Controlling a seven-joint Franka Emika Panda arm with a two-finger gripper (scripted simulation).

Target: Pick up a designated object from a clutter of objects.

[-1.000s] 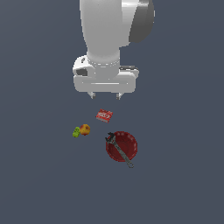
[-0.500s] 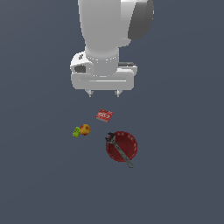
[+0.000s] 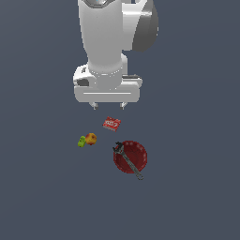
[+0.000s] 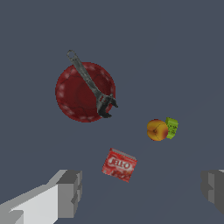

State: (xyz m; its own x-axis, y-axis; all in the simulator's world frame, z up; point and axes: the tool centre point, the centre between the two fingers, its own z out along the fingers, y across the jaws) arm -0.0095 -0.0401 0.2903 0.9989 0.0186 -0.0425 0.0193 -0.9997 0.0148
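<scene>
The small orange-yellow fruit with a red blush [image 3: 91,138] lies on the dark floor, touching a lime-green block [image 3: 81,141] on its exterior-view left. It also shows in the wrist view [image 4: 157,130] beside the green block [image 4: 171,127]. My gripper [image 3: 108,106] hangs high above the clutter, open and empty, its two fingertips [image 3: 94,106] spread wide. In the wrist view the grey fingers [image 4: 70,193] stand far apart at either side, with the flat red box [image 4: 119,164] between them.
A flat red box [image 3: 111,123] lies just below the gripper. A dark red round plate [image 3: 134,153] sits to the exterior view's right, with a grey wrench [image 3: 127,161] lying across it, also seen in the wrist view [image 4: 90,84] on the plate [image 4: 72,98].
The gripper has moved slightly toward the exterior view's left and a little lower. The objects on the floor have not moved.
</scene>
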